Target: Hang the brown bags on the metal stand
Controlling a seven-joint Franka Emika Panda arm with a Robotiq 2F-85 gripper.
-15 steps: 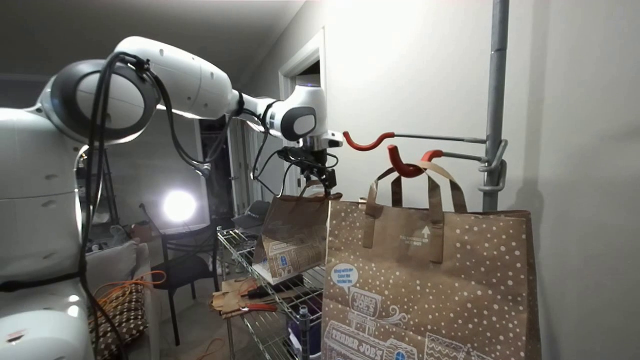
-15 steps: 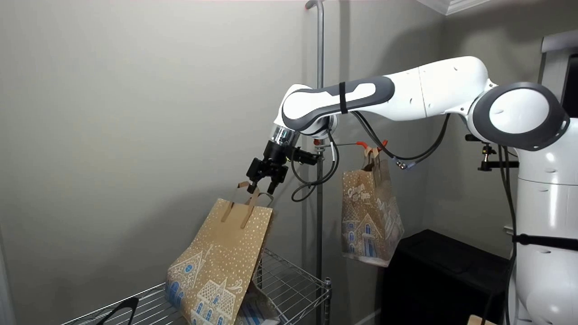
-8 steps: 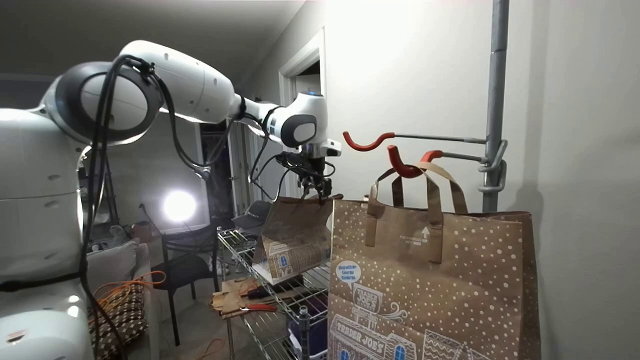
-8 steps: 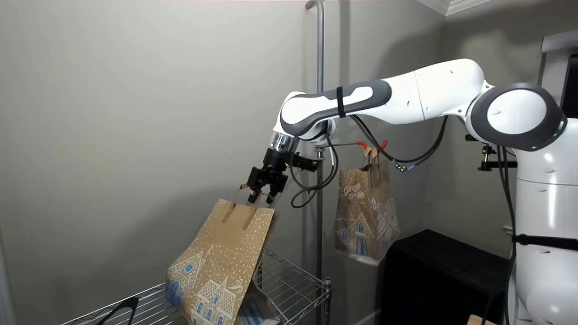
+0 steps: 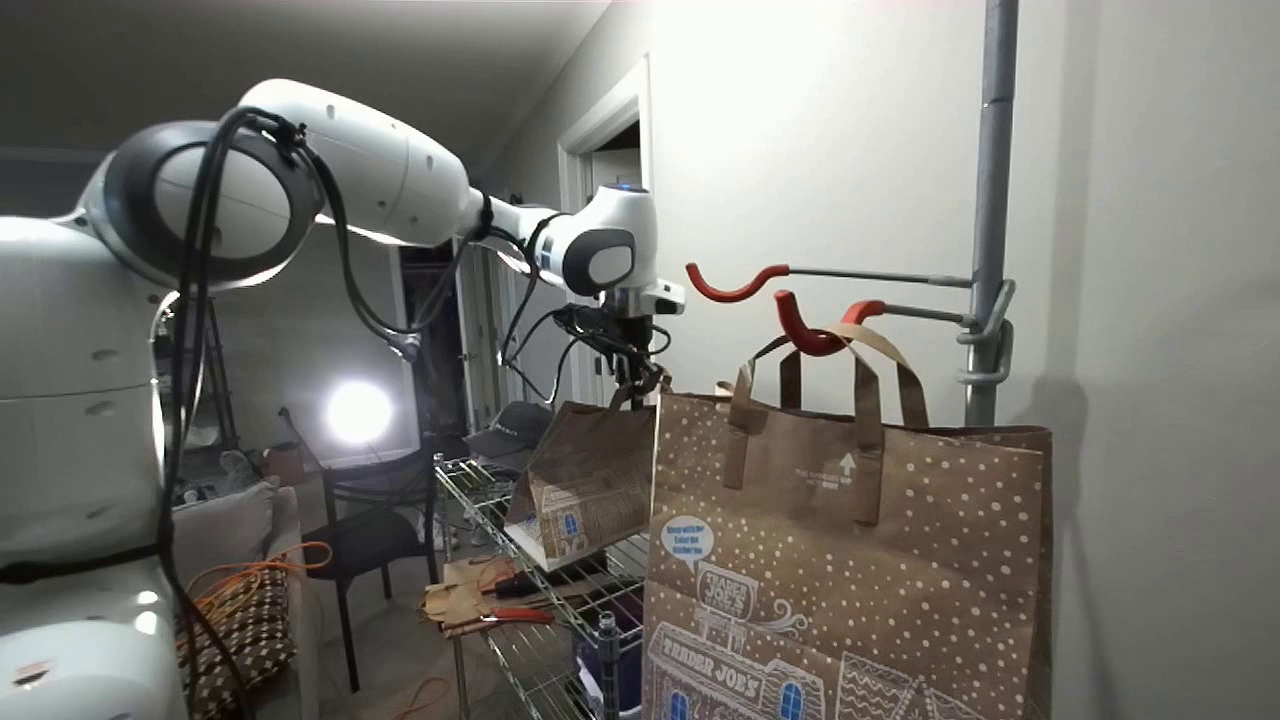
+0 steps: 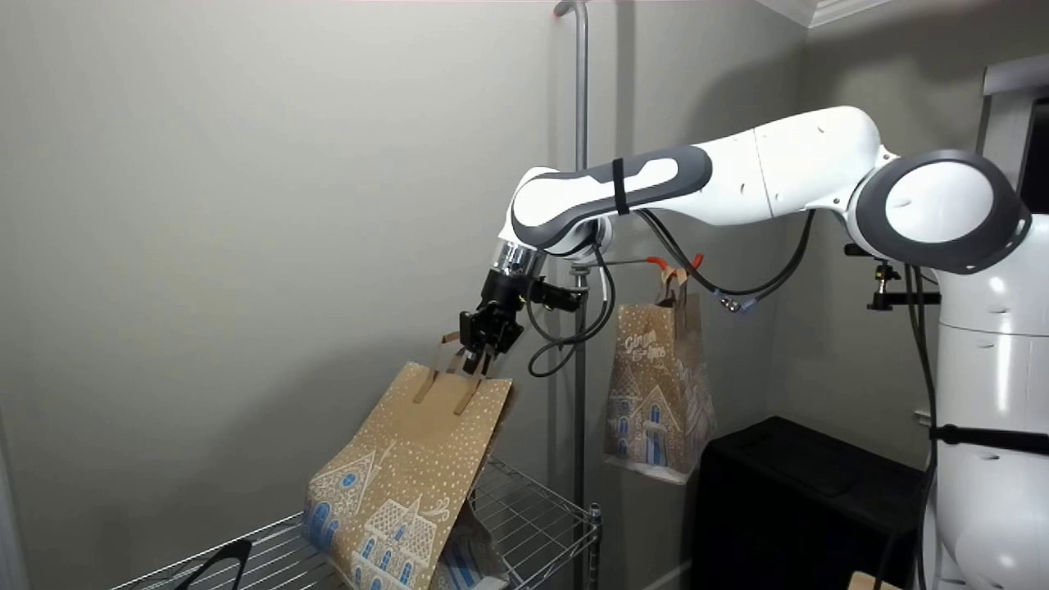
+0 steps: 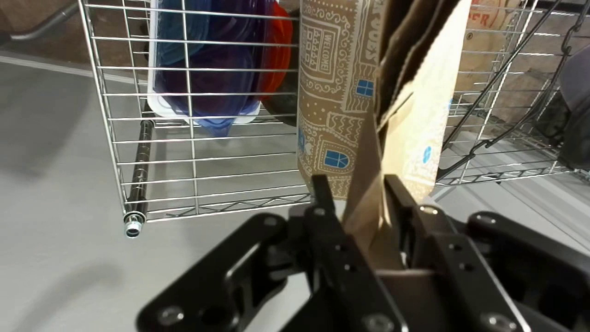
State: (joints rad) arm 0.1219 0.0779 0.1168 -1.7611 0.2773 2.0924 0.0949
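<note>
— On the metal stand [image 6: 581, 106]?
— Item: one bag [image 6: 656, 393], hung from a hook [image 5: 797, 322], right of the pole [image 6: 579, 426] in an exterior view.
— Left of it?
— Item: another bag [image 6: 410, 467], atop the wire rack [image 6: 533, 516] (handle [image 7: 364, 212] between fingers [image 7: 324, 203] of the gripper [image 7: 358, 189]).

In an exterior view, the bottom edge crops the hanging bag [image 5: 850, 560]; the white lettering [image 5: 822, 478] near its top is too small to read. That bag conceals the lower part of the pole [image 5: 990, 180], itself cut off above, and one side of the tilted bag [image 5: 590, 490]. In an exterior view, the arm [image 6: 754, 172] covers a stretch of pole. In the wrist view, the fingers [image 7: 325, 230] are blurred and cropped below; whether they press the tilted bag's paper cannot be determined.
</note>
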